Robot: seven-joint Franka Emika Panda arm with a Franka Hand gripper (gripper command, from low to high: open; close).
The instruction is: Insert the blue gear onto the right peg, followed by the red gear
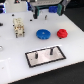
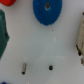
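- Blue plastic is seen in the blue gear [image 1: 43,34], which lies flat on the white table [image 1: 12,60], not on any peg.
- Just beside it, toward the exterior view's right, the red gear [image 1: 62,33] is seen lying flat too, and it is apart from the blue one.
- Nearer the camera, a white plate with a black border [image 1: 45,55] is seen, with two thin dark pegs standing on it.
- The right peg [image 1: 50,51] is bare, and so is the other peg [image 1: 38,55].
- A small wooden stand [image 1: 18,27] is seen toward the exterior view's left, well apart from the gears.
- In the wrist view, the blue gear [image 2: 47,11] is seen from above, and a slice of the red gear [image 2: 7,2] shows in one corner.
- The claw is shown at the top of the exterior view, and it is spread.
- Nothing of the task is judged to be done yet.
- The blue gear is still to be picked up and put on the right peg, and then the red gear after it.
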